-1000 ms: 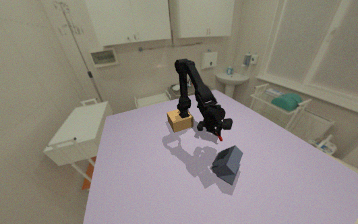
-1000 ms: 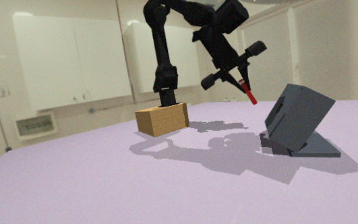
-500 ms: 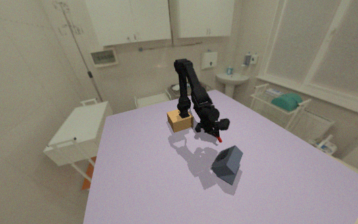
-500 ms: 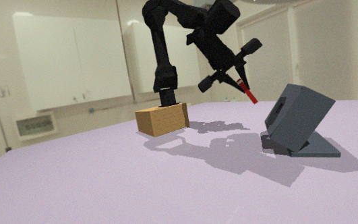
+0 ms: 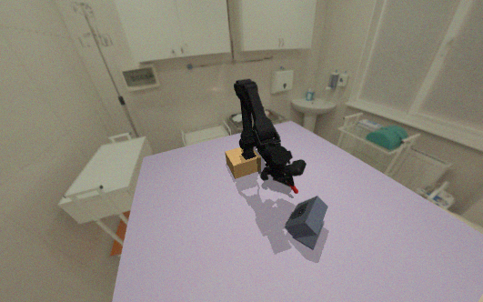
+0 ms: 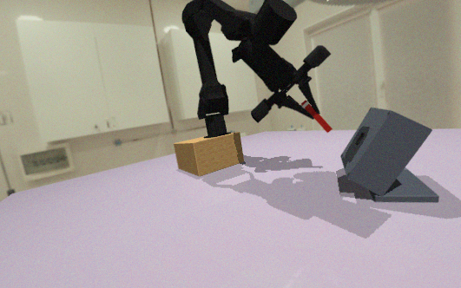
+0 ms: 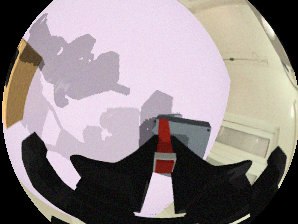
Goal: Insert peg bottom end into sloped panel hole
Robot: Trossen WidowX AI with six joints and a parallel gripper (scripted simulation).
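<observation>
The red peg (image 6: 317,116) is off the table, pinched at its upper end between the black gripper's (image 6: 307,104) fingers (image 6: 310,93), which are closed tight on it. In the exterior view the peg slants downward and to the right, its free lower end pointing toward the sloped panel (image 6: 384,149) but well short of it, with open air between the tip and the panel's face. From the top view the peg (image 5: 294,188) shows as a short red stub sticking out below the gripper (image 5: 288,181), above and beyond the grey panel (image 5: 306,221). In the wrist view the peg (image 7: 164,145) runs up the middle of the picture between the two dark fingers, with the panel (image 7: 189,133) just behind its tip.

The panel's dark face, tilted back on a flat base (image 6: 410,191), carries a recessed hole (image 6: 359,139) on the side turned toward the arm. The arm (image 6: 243,43) arches up and over from a tan wooden block (image 6: 208,153) at its foot, which stands to the left of the panel in the exterior view. All of this sits on a pale lilac table (image 6: 148,225), across which the arm's shadow falls between block and panel.
</observation>
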